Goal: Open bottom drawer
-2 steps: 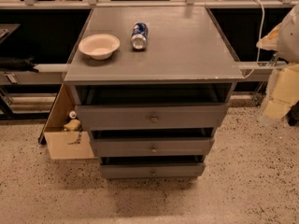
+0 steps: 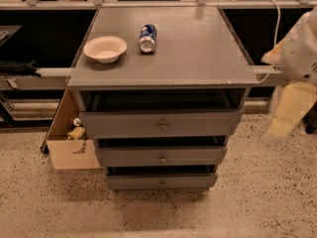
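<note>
Sitting shut, the bottom drawer (image 2: 161, 182) can't be seen into; something yellow is held in the cardboard box (image 2: 74, 155). The gripper (image 2: 290, 110) is seen far right, grip can't be told.

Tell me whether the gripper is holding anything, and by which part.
Nothing shows in its hold. The gripper hangs in the air at the right edge, apart from the cabinet and away from the bottom drawer.

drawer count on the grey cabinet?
3, stacked in the cabinet: top drawer, widest; middle drawer below it; bottom drawer, narrowest, nearest the floor. None appear hidden. The gripper is off to the cabinet's right, touching none.
</note>
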`<state>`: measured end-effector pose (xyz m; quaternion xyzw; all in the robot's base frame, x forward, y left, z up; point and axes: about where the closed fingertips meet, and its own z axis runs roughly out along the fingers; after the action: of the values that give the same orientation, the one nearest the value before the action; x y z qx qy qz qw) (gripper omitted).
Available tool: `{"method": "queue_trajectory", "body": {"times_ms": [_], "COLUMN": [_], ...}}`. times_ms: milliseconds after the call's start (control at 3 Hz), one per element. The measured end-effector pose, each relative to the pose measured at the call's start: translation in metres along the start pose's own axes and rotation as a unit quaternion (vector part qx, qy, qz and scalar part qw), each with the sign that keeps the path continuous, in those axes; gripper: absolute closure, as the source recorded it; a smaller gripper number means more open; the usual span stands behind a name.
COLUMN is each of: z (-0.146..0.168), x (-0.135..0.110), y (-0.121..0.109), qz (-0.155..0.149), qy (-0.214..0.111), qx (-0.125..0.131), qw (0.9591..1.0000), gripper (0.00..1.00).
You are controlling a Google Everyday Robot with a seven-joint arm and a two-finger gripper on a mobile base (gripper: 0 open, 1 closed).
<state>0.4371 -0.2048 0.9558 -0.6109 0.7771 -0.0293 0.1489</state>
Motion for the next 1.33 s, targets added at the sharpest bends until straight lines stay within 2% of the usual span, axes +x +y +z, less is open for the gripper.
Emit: {"method": "queue_trajectory", "body": {"times_ms": [333, 667, 1000, 1333], "z": [0.066, 0.07, 0.12, 0.191], "x": [-0.016, -0.015, -0.003, 0.019], "y": [0.034, 0.034, 0.037, 0.047], "qz": [-0.015, -0.018, -0.05, -0.097], "qy": [0.014, 0.015, 0.026, 0.046], "qx": [-0.053, -0.055, -0.081, -0.096], "qw": [0.9984, 0.9982, 0.9951, 0.9895], "gripper": [0.0, 0.0, 0.0, 0.0]}}
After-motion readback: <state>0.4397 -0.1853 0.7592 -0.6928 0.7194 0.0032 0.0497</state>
